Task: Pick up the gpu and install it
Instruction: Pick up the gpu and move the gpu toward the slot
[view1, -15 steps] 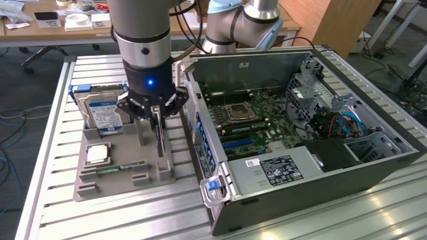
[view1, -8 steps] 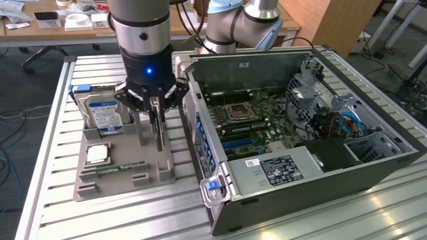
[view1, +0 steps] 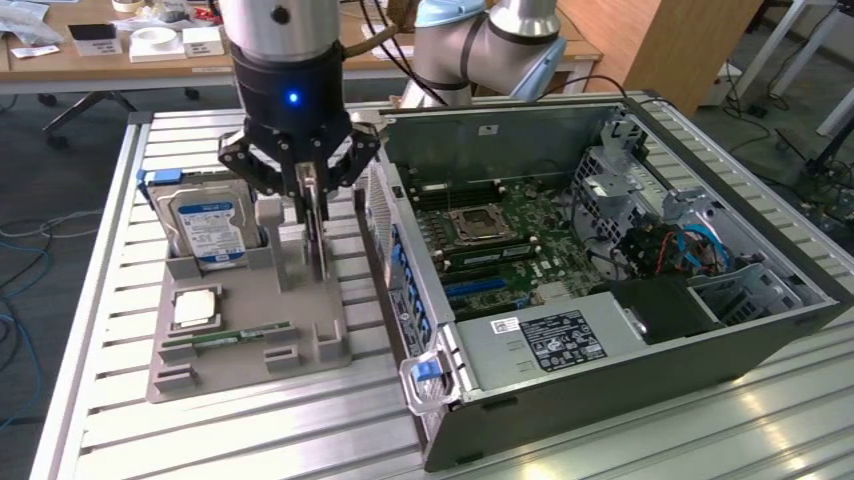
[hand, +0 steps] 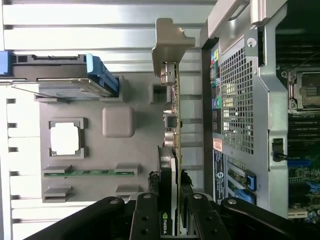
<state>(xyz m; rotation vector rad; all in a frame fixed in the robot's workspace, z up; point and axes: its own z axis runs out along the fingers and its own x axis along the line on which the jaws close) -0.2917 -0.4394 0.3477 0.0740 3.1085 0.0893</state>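
Gripper (view1: 310, 200) comes straight down over the gray tray (view1: 240, 385), jaws clamped on the gpu (view1: 316, 255). The card stands on edge, so the fingers (hand: 145, 215) pinch its two flat faces from above, near one end. In the wrist view the gpu (hand: 174, 130) is edge-on and runs away from the gripper (hand: 168, 192) to its silver bracket (hand: 170, 40) at the far end. It is at the tray's edge nearest the case (view1: 601, 400), roughly parallel to the perforated case (hand: 240, 100) wall, close but apart. Upright storage leaves the top edge free for this grip. Hard drive (view1: 207, 225) is also stood on edge at the tray's back. Cpu (view1: 196, 307) lies flat and ram (view1: 240, 335) stands on edge in their pockets, untouched. Case lies on its side on the slatted table (view1: 120, 440), lid off, motherboard (view1: 507, 240) facing up, so the slots are reachable from above. Hard to tell: whether the card's lower edge sits in its tray slot or is lifted just clear, since fingers and the card hide the contact. Finger pads are visible on either side of the card's heatsink part. The card's faces are unreadable edge-on. Which slot is meant is not clear. The gpu is not installed.
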